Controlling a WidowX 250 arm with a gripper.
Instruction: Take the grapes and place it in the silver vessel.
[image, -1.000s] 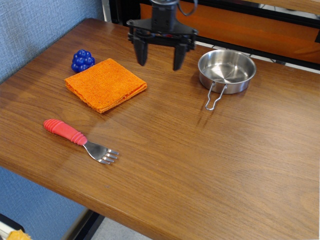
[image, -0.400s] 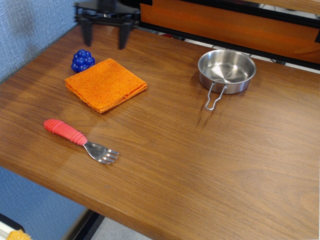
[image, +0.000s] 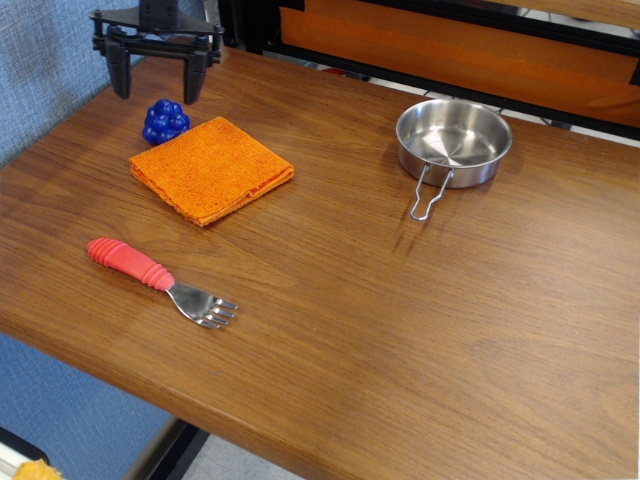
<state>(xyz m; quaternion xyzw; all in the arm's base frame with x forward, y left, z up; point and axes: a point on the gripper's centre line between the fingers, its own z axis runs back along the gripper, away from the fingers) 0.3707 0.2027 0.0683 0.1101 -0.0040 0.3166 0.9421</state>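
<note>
Up at the far left corner of the bench (image: 400, 300) the tool (image: 156, 85) hangs with its two black fingers spread wide, gripping nothing. The grapes (image: 165, 120) sit on the wood just below it, beside the far left edge of the folded orange cloth (image: 211, 167). The silver vessel (image: 453, 141) stands well apart near the far right edge, its wire handle pointing toward me. A red-handled fork (image: 158, 280) lies near the front left edge.
</note>
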